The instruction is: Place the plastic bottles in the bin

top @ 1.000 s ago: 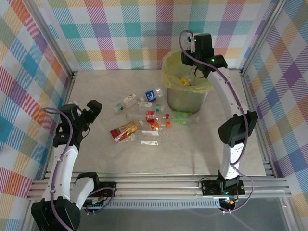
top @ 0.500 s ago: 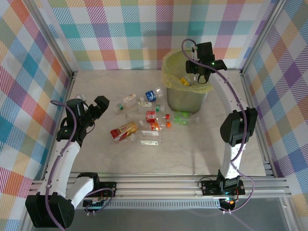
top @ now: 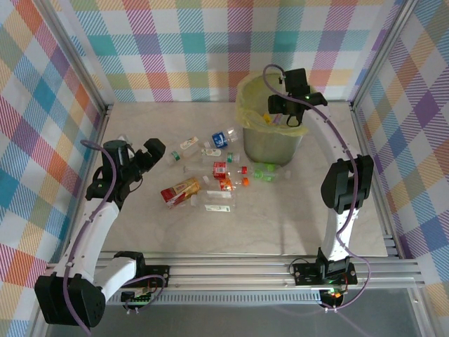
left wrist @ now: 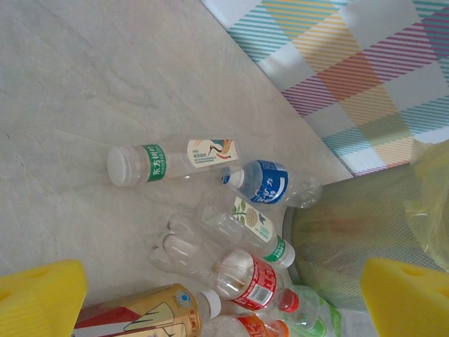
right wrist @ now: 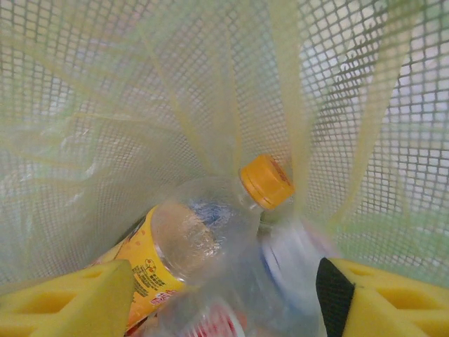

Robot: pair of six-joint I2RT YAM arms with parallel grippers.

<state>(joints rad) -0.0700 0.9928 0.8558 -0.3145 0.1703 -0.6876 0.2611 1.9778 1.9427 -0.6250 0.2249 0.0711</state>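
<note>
Right pincer (top: 278,117) in mouth of round grey-green, yellow-bagged bin (top: 272,146): jaws parted, nothing gripped. Beneath, clear yellow-labelled, orange-capped plastic bottle (right wrist: 184,247) loose on bin floor. Left pincer (top: 153,152) spread wide, empty, near small clear plastic bottles (top: 219,170) scattered on pale desk (top: 280,217); probably lining up next pick.

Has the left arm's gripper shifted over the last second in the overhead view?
Yes. The left gripper has moved rightward and slightly up the picture, nearing the clear plastic bottle with a green label and white cap, which has stayed put.
</note>
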